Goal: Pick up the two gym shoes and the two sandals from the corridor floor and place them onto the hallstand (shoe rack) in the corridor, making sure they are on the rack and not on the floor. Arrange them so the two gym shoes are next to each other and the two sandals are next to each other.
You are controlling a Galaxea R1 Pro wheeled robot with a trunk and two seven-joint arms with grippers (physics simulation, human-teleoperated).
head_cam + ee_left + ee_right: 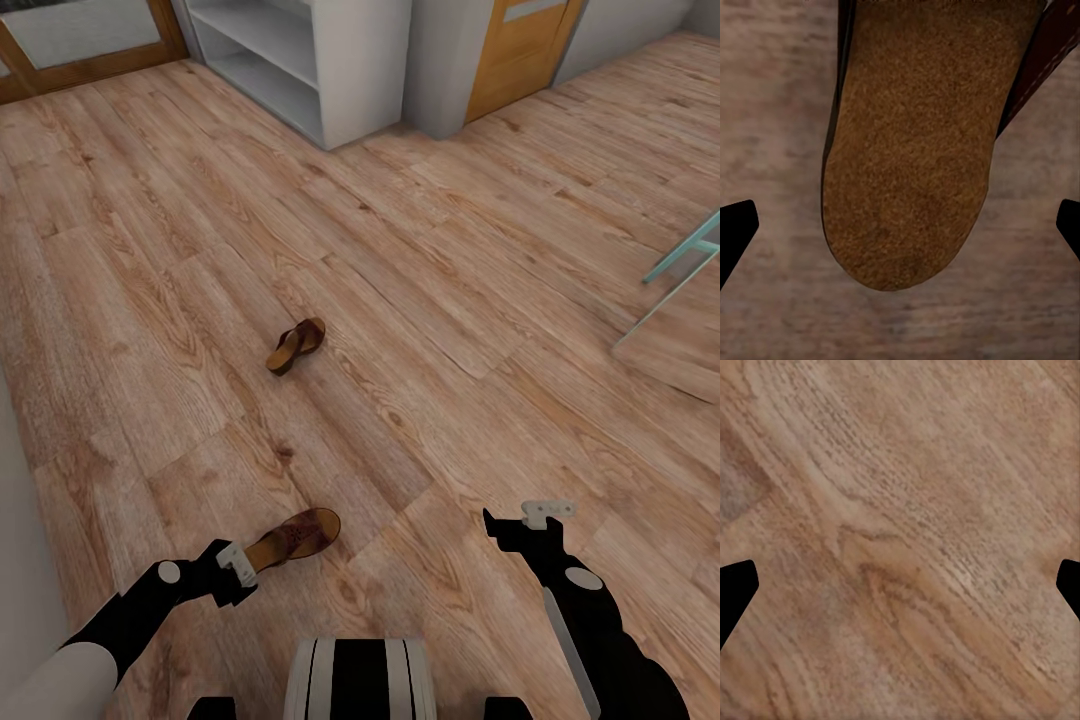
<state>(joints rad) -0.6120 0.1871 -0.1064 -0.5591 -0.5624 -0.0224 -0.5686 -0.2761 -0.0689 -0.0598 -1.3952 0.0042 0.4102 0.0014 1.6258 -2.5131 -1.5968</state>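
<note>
Head view, corridor floor: light wood-grain planks run across the scene.
Head view, far sandal: lies alone on the planks about mid-scene, left of centre, upright on its sole, well apart from both arms.
Head view, near sandal: lies on the floor at the near left, its heel end just beside the left gripper.
Head view, left gripper: low at the near left, its pale tip right at the sandal's heel; I cannot tell here whether it touches.
Head view, right gripper: held over bare planks at the near right, well apart from both sandals.
Head view, hallstand: pale grey unit with open shelves at the far side, left of an orange-brown door.
Head view, pale teal frame: thin bars at the right edge.
Left wrist view, near sandal: the tan footbed's rounded heel end lies between the two dark fingertips, with a brown strap edge at one side.
Left wrist view, fingers: spread wide, each tip clear of the sandal, floor showing in the gaps.
Right wrist view, floor: bare wood grain beneath the gripper.
Right wrist view, fingertips: spread wide apart, with nothing between them.
</note>
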